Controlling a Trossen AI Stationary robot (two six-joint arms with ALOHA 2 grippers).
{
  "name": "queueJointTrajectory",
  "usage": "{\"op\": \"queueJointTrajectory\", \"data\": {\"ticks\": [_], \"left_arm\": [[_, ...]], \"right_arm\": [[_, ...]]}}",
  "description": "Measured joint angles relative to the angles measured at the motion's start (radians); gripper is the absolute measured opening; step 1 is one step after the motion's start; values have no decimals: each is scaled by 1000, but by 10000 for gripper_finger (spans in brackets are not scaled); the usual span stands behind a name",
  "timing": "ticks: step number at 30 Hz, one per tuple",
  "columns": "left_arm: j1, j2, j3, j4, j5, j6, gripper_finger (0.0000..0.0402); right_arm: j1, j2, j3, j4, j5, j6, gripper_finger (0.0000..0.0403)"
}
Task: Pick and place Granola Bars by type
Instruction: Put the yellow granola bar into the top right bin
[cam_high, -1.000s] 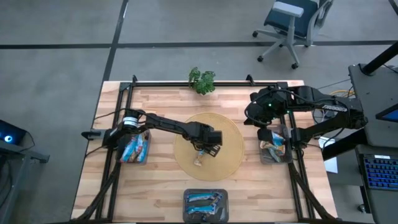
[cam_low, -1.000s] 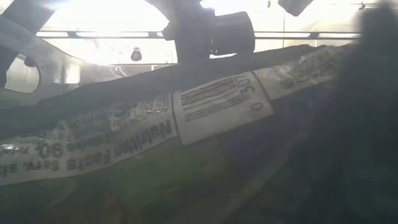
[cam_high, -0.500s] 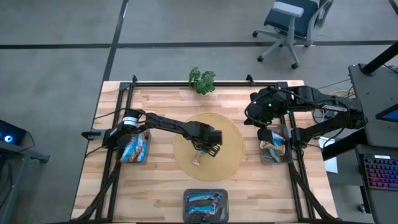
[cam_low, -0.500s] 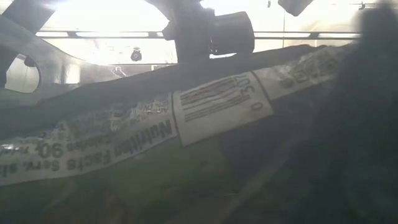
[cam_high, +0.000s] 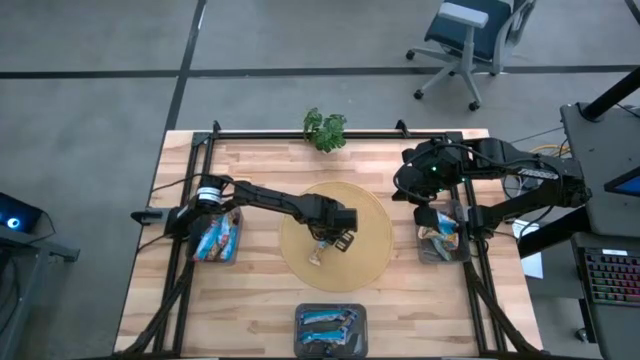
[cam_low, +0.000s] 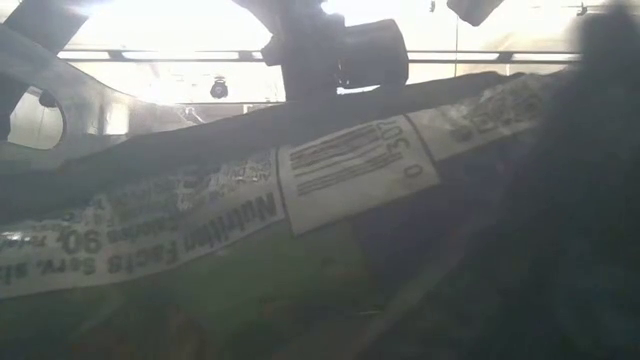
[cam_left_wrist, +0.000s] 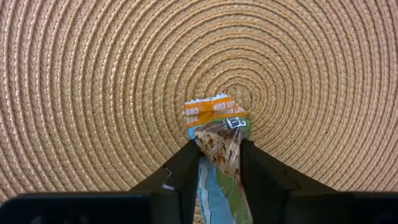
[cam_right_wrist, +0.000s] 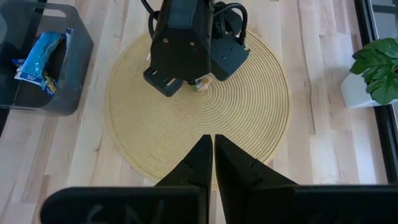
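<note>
The wooden table (cam_high: 255, 300) carries a round woven mat (cam_high: 375, 255) at its middle, with grey bins at three sides: one by the left edge (cam_high: 217, 238), one by the right edge (cam_high: 441, 238) and one at the near edge (cam_high: 330, 327), each holding granola bars. A small potted plant (cam_high: 325, 128) stands at the far edge.

The left arm reaches from the left side across to the mat's centre, forearm stretched low and wrist bent down, so that the left gripper (cam_left_wrist: 219, 163) points straight at the mat. Its fingers (cam_left_wrist: 186, 167) press from both sides on a granola bar (cam_left_wrist: 217, 127) with an orange end and blue and green wrapper, which lies on the weave at the mat's centre; the jaws stand narrow, closed against the bar's sides.

The right arm is folded back over the right bin, raised above the table. The right gripper (cam_right_wrist: 212, 149) looks toward the mat with its fingers pressed together, holding nothing.

In the low view, a wrapper's nutrition label (cam_low: 355, 165) fills the picture.
</note>
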Motion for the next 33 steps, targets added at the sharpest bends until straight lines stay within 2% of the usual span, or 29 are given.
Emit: {"op": "queueJointTrajectory", "data": {"ticks": [19, 33], "left_arm": [[1, -1, 23, -1, 9, 15, 87], [2, -1, 35, -4, 10, 56, 37]], "right_arm": [[0, 0, 0, 1, 0, -3, 9], [0, 0, 0, 1, 0, -3, 9]]}}
